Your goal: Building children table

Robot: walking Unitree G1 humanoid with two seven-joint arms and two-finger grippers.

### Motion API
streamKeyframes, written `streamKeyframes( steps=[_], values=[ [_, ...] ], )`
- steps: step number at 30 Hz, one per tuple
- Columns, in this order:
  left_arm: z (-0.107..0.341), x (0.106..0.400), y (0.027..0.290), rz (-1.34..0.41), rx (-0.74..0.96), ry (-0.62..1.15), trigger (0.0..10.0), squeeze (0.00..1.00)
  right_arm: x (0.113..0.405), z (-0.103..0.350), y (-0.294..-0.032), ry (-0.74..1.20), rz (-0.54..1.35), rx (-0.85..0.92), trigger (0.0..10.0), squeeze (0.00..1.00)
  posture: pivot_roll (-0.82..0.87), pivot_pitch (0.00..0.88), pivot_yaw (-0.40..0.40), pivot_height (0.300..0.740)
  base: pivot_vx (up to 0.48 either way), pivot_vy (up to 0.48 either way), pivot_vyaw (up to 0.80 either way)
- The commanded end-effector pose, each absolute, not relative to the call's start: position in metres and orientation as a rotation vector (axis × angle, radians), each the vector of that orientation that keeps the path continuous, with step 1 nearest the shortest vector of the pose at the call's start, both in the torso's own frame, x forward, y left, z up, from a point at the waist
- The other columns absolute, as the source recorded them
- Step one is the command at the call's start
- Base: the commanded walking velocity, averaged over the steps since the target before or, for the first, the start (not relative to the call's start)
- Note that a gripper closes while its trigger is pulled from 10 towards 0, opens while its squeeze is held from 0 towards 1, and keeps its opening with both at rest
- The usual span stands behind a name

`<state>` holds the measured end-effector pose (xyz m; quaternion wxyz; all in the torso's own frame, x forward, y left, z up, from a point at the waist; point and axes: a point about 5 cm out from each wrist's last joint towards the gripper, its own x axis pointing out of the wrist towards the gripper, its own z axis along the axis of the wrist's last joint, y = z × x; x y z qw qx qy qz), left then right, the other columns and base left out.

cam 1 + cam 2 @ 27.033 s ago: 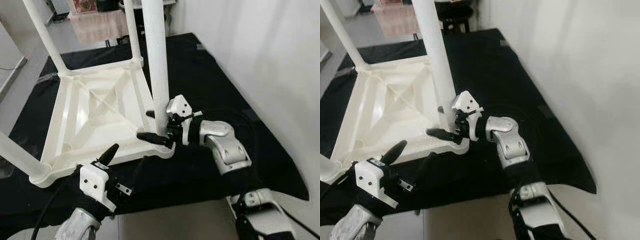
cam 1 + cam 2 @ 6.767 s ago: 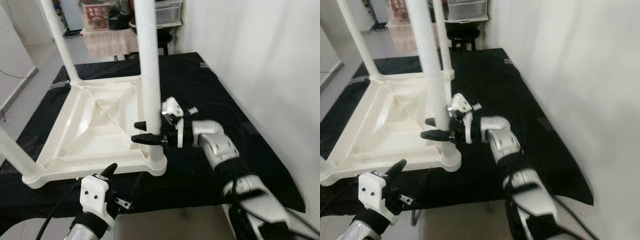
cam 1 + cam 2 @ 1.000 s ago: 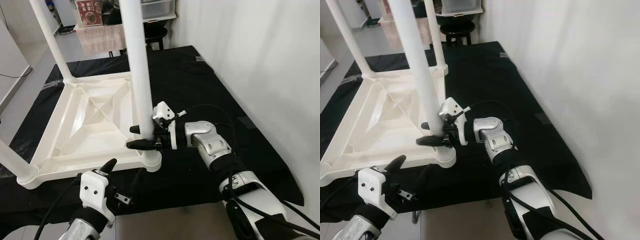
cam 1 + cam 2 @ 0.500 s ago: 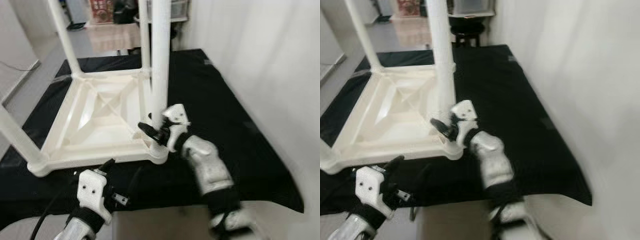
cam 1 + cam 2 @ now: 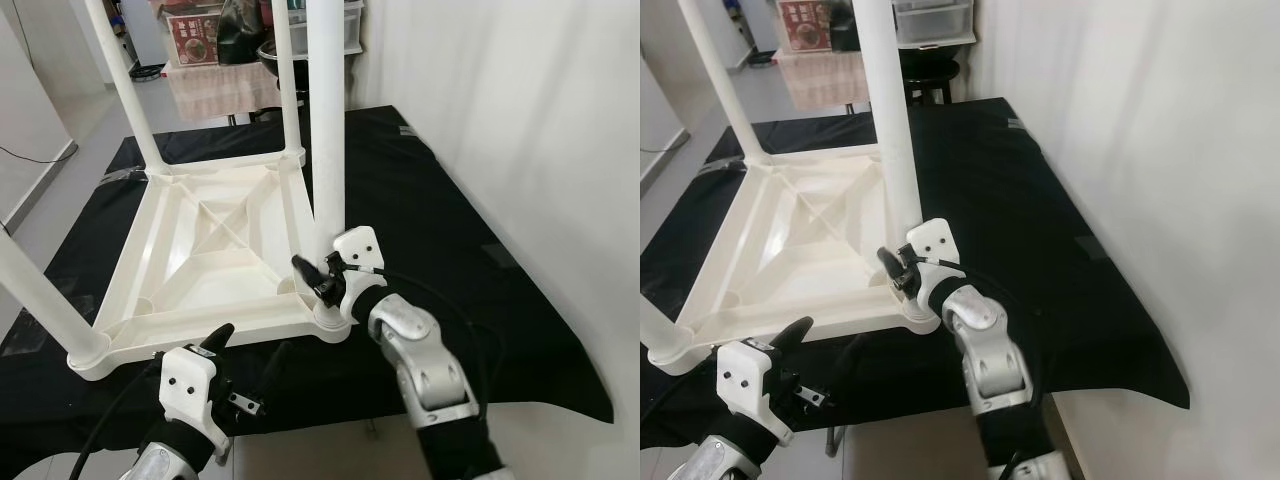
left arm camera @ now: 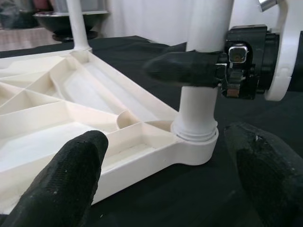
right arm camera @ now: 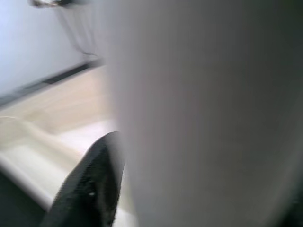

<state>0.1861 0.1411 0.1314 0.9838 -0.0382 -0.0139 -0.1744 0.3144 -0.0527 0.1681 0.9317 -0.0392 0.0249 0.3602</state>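
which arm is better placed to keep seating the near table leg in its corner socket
Right, likely. The right gripper is closed around the near table leg just above its corner socket on the upturned tabletop. The left gripper hangs open in front of the table edge, touching nothing.

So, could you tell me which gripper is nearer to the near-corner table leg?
Right. The right gripper is clamped around the table leg just above its corner socket, while the left gripper hovers open, in front of the upturned tabletop edge, touching nothing.
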Motion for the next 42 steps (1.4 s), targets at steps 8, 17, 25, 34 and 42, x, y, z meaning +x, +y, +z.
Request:
streamKeyframes(
  steps=[8,17,25,34,42],
  values=[
    [0.129,0.187,0.142,-0.350,-0.076,-0.020,10.0,0.00,0.312,0.189,-0.030,-0.069,1.329,-0.171,10.0,0.69,-0.02,0.053,0.023,0.740,0.000,0.000,0.00],
    [0.128,0.188,0.141,-0.351,-0.078,-0.019,10.0,0.00,0.330,0.173,-0.031,0.086,1.534,-0.183,10.0,0.00,-0.01,0.047,0.023,0.740,0.000,0.000,0.00],
    [0.129,0.187,0.140,-0.353,-0.081,-0.020,10.0,0.00,0.339,0.166,-0.031,0.103,1.534,-0.161,0.0,0.00,0.00,0.054,0.022,0.740,0.000,0.000,0.00],
    [0.131,0.186,0.140,-0.353,-0.083,-0.022,10.0,0.00,0.338,0.165,-0.051,0.057,1.478,-0.188,0.0,0.00,-0.01,0.069,0.027,0.740,0.000,0.000,0.00],
    [0.131,0.183,0.146,-0.353,-0.075,-0.015,10.0,0.00,0.303,0.148,-0.046,0.064,0.678,-0.130,0.0,0.00,-0.03,0.080,0.058,0.740,0.000,0.000,0.00]
  ],
)
